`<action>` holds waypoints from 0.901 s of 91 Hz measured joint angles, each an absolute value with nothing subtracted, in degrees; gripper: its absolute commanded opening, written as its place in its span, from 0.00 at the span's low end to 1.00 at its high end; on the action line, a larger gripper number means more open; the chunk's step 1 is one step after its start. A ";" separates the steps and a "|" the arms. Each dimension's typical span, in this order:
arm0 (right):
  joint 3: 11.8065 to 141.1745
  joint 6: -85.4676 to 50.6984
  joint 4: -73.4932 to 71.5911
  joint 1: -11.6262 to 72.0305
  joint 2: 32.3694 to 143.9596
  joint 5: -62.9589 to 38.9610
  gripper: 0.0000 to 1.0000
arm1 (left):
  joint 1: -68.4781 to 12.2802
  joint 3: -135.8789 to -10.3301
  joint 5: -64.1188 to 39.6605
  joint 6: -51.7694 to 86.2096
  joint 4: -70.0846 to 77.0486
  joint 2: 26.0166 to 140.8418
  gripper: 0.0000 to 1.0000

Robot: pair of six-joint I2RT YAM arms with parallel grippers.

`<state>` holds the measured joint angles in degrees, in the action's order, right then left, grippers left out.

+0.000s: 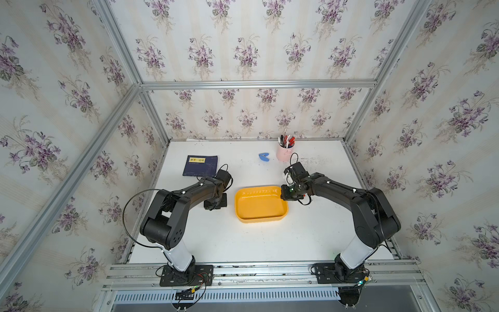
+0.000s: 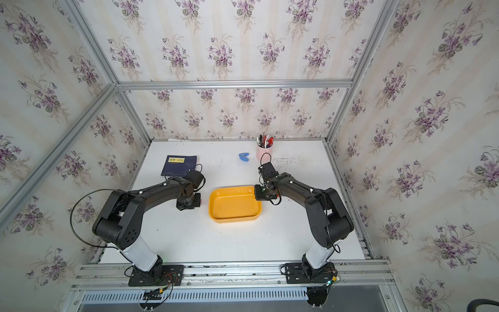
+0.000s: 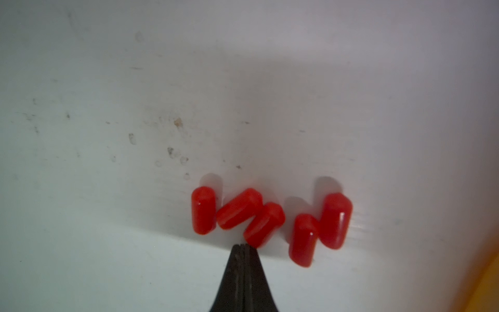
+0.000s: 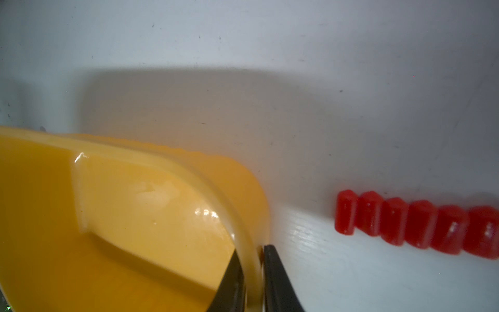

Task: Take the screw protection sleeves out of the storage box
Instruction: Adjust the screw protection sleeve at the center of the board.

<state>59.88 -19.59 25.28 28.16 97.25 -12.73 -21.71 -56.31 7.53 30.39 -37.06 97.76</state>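
The storage box (image 1: 259,219) (image 2: 232,219) is a shallow yellow tray at the middle of the white table, and its floor shows bare in both top views. My right gripper (image 4: 251,250) is part open at the box's right rim (image 4: 243,216), one finger inside and one outside. Several red screw protection sleeves (image 4: 418,224) lie in a row on the table beside that corner. My left gripper (image 3: 243,246) is shut and empty, its tip right next to a loose cluster of several sleeves (image 3: 264,224) on the table, left of the box.
A dark blue booklet (image 1: 200,165) lies at the back left. At the back right stand a pink cup of pens (image 1: 285,154) and a small blue object (image 1: 264,156). Aluminium rails and papered walls close in the table.
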 measured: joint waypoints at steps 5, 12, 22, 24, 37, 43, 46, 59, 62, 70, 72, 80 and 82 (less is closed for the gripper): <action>59.88 -19.59 25.28 28.16 97.25 -12.73 0.18 | -21.82 -56.27 7.53 30.48 -36.93 97.69 0.06; 59.88 -19.59 25.28 28.16 97.25 -12.73 0.18 | -21.87 -56.14 7.66 30.74 -36.88 97.17 0.07; 59.88 -19.57 25.28 28.16 97.25 -12.75 0.18 | -21.96 -55.66 8.08 30.96 -37.17 94.78 0.09; 59.88 -19.57 25.28 28.16 97.25 -12.75 0.18 | -21.98 -55.57 8.19 30.98 -37.36 94.19 0.09; 60.12 -19.57 25.28 28.16 97.25 -12.84 0.19 | -21.98 -56.05 8.23 30.96 -38.33 91.35 0.09; 60.12 -19.57 25.30 28.16 97.25 -12.86 0.19 | -22.00 -56.38 7.60 30.72 -38.37 90.11 0.08; 60.12 -19.57 25.30 28.16 97.25 -12.86 0.19 | -22.06 -56.49 7.25 30.57 -38.39 89.58 0.08; 60.18 -19.57 25.30 28.16 97.25 -12.86 0.19 | -23.14 -55.46 5.52 30.37 -38.44 88.51 0.06; 60.18 -19.57 25.30 28.16 97.25 -12.86 0.19 | -23.33 -54.76 5.19 30.39 -38.33 88.49 0.06; 60.20 -19.57 25.30 28.16 97.27 -12.91 0.21 | -23.66 -53.36 3.95 30.89 -38.22 88.55 0.12; 60.20 -19.57 25.30 28.16 97.27 -12.99 0.22 | -23.66 -53.01 3.62 31.03 -37.89 88.25 0.16; 60.20 -19.55 25.19 28.16 97.27 -13.39 0.23 | -23.77 -51.83 2.44 31.70 -36.60 85.34 0.24; 60.20 -19.55 25.12 28.16 97.27 -13.52 0.23 | -23.77 -51.77 2.42 31.90 -36.42 84.38 0.25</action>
<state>60.20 -19.55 25.12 28.16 97.27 -13.52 -23.77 -51.77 2.42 31.90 -36.42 84.38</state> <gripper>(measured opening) 0.231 0.222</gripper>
